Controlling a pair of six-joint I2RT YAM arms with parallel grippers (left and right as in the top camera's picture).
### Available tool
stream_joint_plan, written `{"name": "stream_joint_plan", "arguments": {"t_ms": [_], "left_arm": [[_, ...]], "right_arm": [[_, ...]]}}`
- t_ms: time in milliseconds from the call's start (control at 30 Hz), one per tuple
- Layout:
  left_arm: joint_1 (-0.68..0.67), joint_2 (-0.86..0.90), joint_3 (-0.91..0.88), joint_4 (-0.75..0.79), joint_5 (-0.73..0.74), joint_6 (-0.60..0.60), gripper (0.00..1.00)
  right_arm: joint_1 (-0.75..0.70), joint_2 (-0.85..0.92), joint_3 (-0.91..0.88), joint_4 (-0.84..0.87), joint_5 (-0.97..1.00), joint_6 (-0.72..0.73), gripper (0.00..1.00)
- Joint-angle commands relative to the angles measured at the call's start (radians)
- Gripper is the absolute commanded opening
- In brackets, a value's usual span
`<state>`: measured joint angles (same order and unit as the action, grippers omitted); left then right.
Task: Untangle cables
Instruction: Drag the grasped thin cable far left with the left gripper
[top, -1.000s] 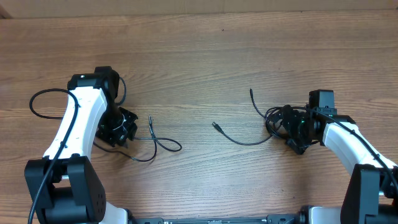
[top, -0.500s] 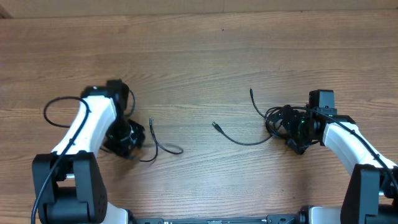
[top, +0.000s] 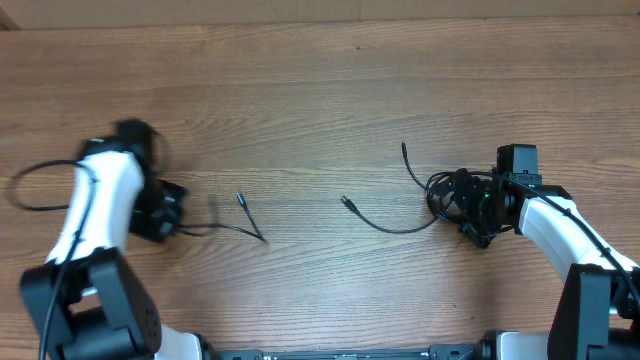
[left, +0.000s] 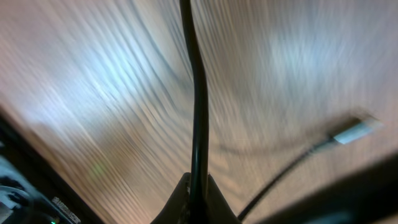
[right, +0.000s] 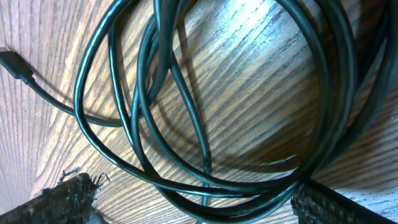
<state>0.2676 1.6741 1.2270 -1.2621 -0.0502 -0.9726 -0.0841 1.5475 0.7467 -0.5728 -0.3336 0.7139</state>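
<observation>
One cable (left: 200, 93) is already clear of the tangle, lying well apart from the coiled bundle (top: 438, 196) that sits under the right gripper (top: 472, 208). The change is all on that far side. The left gripper (top: 160, 212) has swung further away from the bundle, and the slack loop this cable made a second ago is gone. It now runs out from the gripper toward the bundle in a nearly straight line, then bends sharply back to its plug (top: 238, 197).

The wrist view shows the left fingers pressed together on the cord, pinching it right at their tips, with the cord stretching away over the blurred table (top: 320, 90). The blur suggests the arm is mid-sweep.

The right gripper has not shifted. Its fingers stand spread wide on either side of the bundle and clamp nothing, and the coil lies loose on the wood between them. Two tails still leave the bundle on the side facing the freed cable, one ending at a far tip (top: 403, 147) and one at a nearer tip (top: 344, 201).

Judging from this, the first cord is separated and is being dragged aside. The real knot, the overlapping loops at the bundle, looks untouched, so most of the work remains there.
</observation>
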Motion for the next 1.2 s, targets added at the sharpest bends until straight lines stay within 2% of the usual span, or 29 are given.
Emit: {"name": "stream_joint_plan", "arguments": {"t_ms": [0,67,167,300,533,767,833,1000,1100,1167], "left_arm": [[0.174,-0.057,0.122,-0.028,-0.094,0.007,0.04],[0.273,-0.061,0.161,-0.033,-0.072,0.027,0.04],[0.424,-0.060,0.172,-0.062,0.051,0.022,0.04],[0.511,-0.060,0.142,-0.060,0.065,-0.029,0.04],[0.523,-0.059,0.068,0.071,0.013,-0.037,0.04],[0.526,-0.058,-0.002,0.253,-0.176,-0.036,0.04],[0.526,-0.058,-0.002,0.283,-0.187,-0.029,0.04],[0.525,-0.005,-0.002,0.334,-0.185,0.010,0.13],[0.524,0.064,-0.002,0.333,-0.184,0.009,0.13],[0.524,0.114,-0.002,0.333,-0.159,0.008,0.10]], "right_arm": [[0.008,0.040,-0.034,0.004,0.018,-0.008,1.00],[0.008,0.040,-0.034,0.004,0.018,-0.008,1.00],[0.008,0.040,-0.034,0.004,0.018,-0.008,1.00],[0.008,0.040,-0.034,0.004,0.018,-0.008,1.00],[0.008,0.040,-0.034,0.004,0.018,-0.008,1.00],[0.008,0.040,-0.034,0.004,0.018,-0.008,1.00],[0.008,0.040,-0.034,0.004,0.018,-0.008,1.00],[0.008,0.040,-0.034,0.004,0.018,-0.008,1.00],[0.008,0.040,-0.034,0.004,0.018,-0.008,1.00],[0.008,0.040,-0.034,0.004,0.018,-0.008,1.00]]}}
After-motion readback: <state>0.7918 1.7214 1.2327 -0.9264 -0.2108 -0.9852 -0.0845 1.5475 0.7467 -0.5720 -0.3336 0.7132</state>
